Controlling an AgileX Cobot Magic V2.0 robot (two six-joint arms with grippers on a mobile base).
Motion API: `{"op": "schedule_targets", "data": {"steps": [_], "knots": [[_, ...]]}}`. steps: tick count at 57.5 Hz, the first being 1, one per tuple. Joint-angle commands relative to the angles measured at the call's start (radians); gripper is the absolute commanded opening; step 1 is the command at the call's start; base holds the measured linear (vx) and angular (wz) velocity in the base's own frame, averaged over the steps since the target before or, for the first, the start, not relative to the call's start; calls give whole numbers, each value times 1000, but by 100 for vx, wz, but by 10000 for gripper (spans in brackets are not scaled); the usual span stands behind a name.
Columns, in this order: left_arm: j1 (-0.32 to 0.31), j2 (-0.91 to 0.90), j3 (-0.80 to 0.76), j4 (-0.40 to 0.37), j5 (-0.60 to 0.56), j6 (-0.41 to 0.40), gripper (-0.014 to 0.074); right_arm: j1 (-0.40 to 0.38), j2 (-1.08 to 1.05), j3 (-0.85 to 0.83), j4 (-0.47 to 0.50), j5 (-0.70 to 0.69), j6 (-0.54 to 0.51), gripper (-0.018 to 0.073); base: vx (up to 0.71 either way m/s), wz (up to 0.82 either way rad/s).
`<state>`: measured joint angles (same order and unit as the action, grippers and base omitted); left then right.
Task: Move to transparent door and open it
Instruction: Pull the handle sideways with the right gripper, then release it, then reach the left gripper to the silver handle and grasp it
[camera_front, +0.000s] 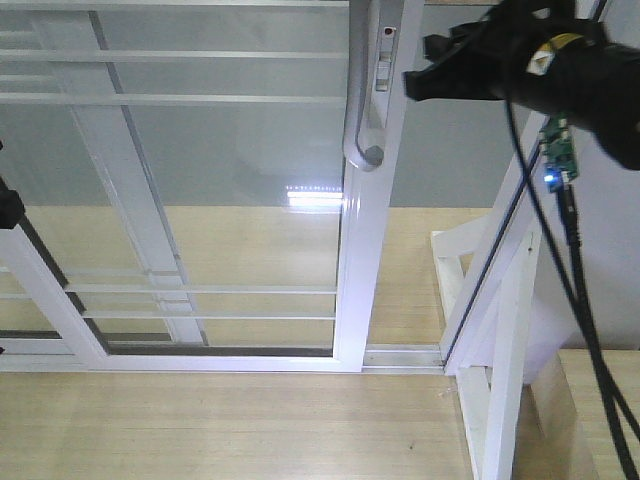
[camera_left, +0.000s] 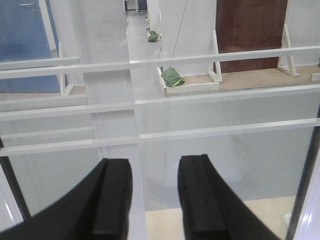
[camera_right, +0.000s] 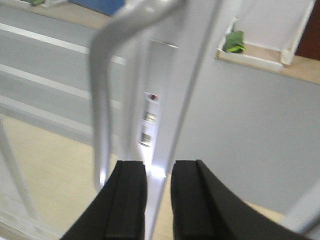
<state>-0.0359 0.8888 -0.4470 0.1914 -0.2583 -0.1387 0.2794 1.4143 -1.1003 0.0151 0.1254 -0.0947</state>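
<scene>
While left gripper (camera_left: 155, 167) fingers stand apart, right gripper (camera_right: 158, 169) fingers, likewise apart, face the transparent door's (camera_front: 383, 210) handle (camera_right: 99, 110).

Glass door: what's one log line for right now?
right gripper: open, beside handle | left gripper: open, facing transparent door | handle: not gripped

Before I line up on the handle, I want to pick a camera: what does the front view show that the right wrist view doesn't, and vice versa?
Front only: the door's bottom rail, the floor track and the white stand at right. Right wrist only: a green object beyond the door. Both: the open gap of the right gripper, the curved handle and the latch beside it.
</scene>
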Motion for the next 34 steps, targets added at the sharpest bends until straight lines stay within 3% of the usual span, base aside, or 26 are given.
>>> {"op": "schedule_targets", "data": {"steps": [1,10,19,30,34], "knots": [[-6,-6,-30,-5,-89,-5,380,-93,-90,-28,-7,60,-11,254,0,0],[-6,-6,-30,-5,-87,-5,380,-246,-185,-28,-15,202,-57,254,0,0],[-6,-6,-30,-5,-82,-5,380,-333,-268,-28,-10,337,-102,254,0,0],[-6,-3,-30,-2,-75,-5,380,-387,-400,123,-15,294,-101,254,0,0],[-15,8,-30,39,-79,-5,380,-394,-445,209,-15,287,-100,254,0,0]]}}
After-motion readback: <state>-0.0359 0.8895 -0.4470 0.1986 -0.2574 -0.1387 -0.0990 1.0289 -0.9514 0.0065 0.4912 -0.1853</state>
